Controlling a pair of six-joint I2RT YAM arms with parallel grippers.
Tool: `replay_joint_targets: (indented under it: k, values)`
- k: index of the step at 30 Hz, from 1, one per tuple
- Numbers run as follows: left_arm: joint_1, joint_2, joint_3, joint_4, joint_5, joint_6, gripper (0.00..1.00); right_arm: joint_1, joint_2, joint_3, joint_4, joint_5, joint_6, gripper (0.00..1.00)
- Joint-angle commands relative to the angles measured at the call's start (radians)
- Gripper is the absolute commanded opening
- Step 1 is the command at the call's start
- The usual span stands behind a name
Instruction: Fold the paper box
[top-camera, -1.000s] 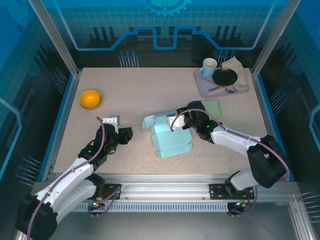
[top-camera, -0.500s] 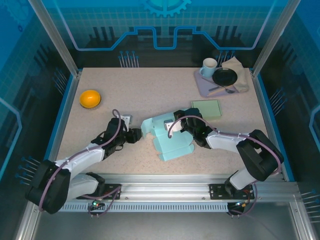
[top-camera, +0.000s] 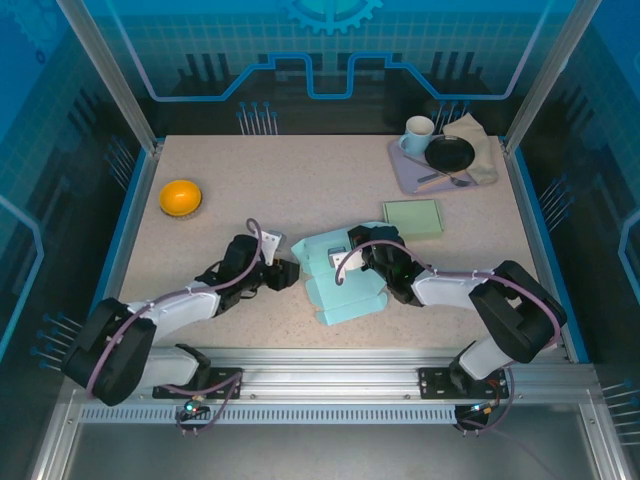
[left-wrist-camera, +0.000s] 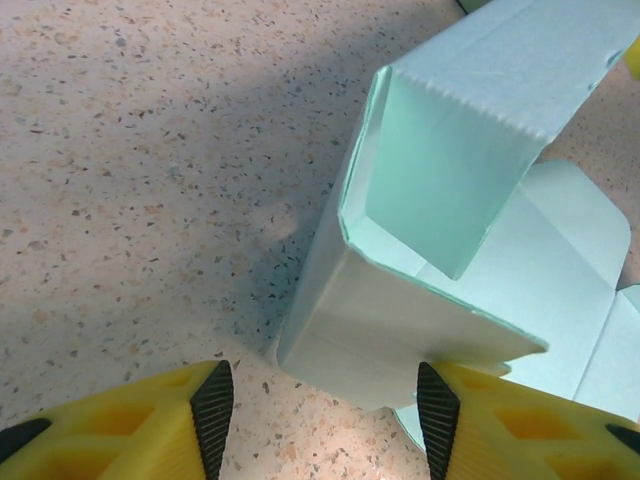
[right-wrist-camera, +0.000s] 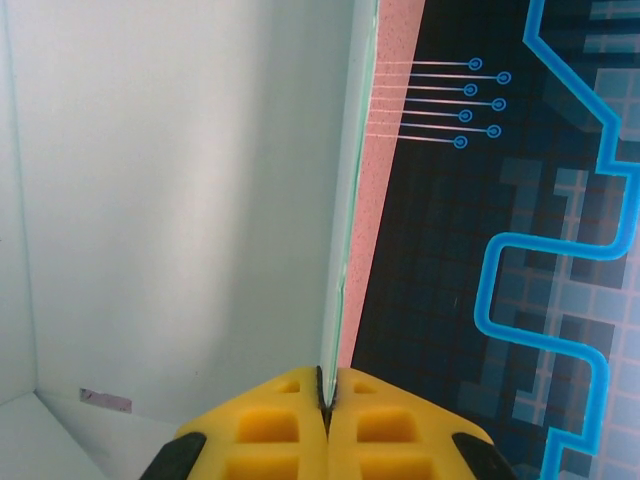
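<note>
Two grippers now work at the single paper box (top-camera: 345, 290), which sits mid-table toward the near edge with its walls partly raised. Within the last second the left gripper (top-camera: 283, 272) has swung in from bare table well to the left. It now stands at the box's left corner with its fingers spread, one on either side of that corner. The right gripper (top-camera: 350, 255) is pressed together on a thin upright panel. With one side pinned and a second tool arriving, the fold probably shifts to two-handed shaping of the walls. Elsewhere on the table (top-camera: 300, 180) are one orange bowl (top-camera: 181, 196), one closed green box (top-camera: 412, 216), and one tray (top-camera: 405, 170) carrying one mug (top-camera: 419, 131) and one black dish (top-camera: 450, 153).
</note>
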Motion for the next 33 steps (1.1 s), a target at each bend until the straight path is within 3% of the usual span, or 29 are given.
replay_joint_targets:
  k: [1,14,30,33]
  values:
    - [-0.02,0.039,0.057,0.028,0.028,0.043,0.57,0.026,-0.005,-0.02,0.009,0.018,-0.004,0.0]
    - [-0.047,0.164,0.141,0.073,0.005,0.044,0.57,0.036,-0.039,-0.014,-0.039,0.023,0.016,0.0]
    - [-0.105,0.264,0.166,0.14,-0.167,0.089,0.48,0.076,-0.002,-0.071,0.012,0.095,0.028,0.0]
    - [-0.107,0.287,0.185,0.139,-0.184,0.107,0.52,0.079,-0.009,-0.073,0.002,0.093,0.029,0.0]
